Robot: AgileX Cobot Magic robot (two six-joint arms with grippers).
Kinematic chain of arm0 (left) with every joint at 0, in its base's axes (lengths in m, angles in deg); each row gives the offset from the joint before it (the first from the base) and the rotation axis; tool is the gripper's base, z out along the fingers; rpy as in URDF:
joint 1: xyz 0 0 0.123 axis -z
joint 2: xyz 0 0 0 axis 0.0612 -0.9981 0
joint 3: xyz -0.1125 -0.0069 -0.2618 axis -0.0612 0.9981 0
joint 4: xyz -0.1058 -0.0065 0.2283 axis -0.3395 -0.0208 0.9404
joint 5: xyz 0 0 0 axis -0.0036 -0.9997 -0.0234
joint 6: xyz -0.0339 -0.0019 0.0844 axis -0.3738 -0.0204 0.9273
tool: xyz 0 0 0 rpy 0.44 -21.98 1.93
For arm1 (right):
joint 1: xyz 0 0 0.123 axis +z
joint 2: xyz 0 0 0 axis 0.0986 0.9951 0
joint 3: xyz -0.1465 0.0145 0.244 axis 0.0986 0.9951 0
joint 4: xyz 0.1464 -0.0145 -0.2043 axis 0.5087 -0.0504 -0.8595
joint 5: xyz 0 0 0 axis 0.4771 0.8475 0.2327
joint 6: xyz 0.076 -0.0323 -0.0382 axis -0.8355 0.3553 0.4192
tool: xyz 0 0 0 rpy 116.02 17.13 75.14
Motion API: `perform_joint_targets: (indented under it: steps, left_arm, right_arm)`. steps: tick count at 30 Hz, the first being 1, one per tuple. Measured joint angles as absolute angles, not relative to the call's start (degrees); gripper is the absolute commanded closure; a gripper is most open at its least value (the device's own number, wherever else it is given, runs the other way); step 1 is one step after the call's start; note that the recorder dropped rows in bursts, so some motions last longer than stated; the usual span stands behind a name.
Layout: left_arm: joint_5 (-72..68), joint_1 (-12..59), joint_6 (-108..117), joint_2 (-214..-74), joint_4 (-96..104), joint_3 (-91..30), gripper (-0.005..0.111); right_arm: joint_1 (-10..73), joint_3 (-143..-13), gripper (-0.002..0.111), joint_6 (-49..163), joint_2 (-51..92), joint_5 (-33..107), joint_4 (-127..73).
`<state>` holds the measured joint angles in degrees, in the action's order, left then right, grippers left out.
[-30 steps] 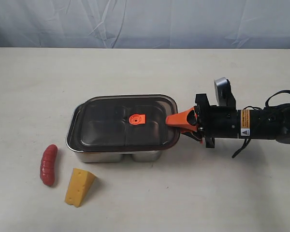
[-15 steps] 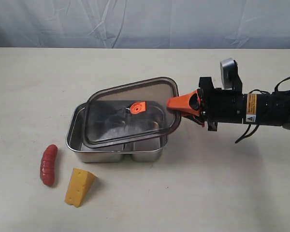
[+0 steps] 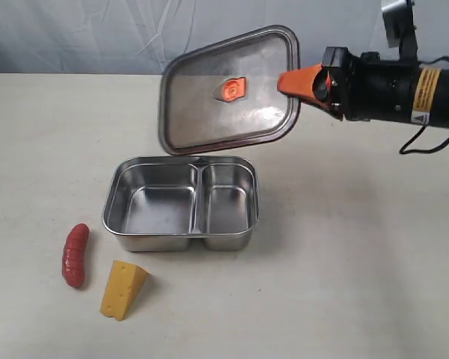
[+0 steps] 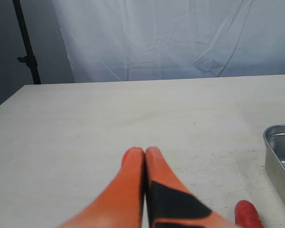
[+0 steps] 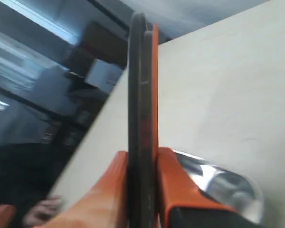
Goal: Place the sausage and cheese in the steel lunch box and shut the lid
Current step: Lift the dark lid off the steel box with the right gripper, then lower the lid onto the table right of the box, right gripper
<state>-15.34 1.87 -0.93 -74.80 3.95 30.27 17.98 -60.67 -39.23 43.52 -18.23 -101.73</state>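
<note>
Right claw [image 3: 293, 81]: pinching lid [image 3: 209, 112] edge, lid tilted above box [image 3: 179, 241]
Left claw [image 4: 140, 153]: pressed together
Sausage [image 3: 75, 254], cheese [image 3: 123, 289]: side by side, near box, outside it

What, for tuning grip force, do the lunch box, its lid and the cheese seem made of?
The steel lunch box: polished metal, likely stainless steel; mirror-like reflections on its walls. The lid, pinched by the right end effector: smoky, glossy, seemingly translucent, probably plastic; edge-on it shows a dark band, perhaps a rubbery seal. The cheese: matte yellow-orange; probably plastic or foam.
</note>
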Motion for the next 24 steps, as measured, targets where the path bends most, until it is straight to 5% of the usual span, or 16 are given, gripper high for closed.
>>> perform_joint_targets:
  steps: [7,17,24]
  left_arm:
    - [-15.34,1.87,-0.93,-74.80,3.95,30.27,0.107]
    - [-15.34,1.87,-0.93,-74.80,3.95,30.27,0.107]
    - [-15.34,1.87,-0.93,-74.80,3.95,30.27,0.107]
  right_arm:
    - [17.86,-66.49,0.109,-42.63,28.26,16.66,-126.18]
    - [17.98,-59.06,0.109,-9.73,24.79,24.48,-127.10]
    - [26.15,-47.63,0.109,0.42,22.48,27.06,-127.10]
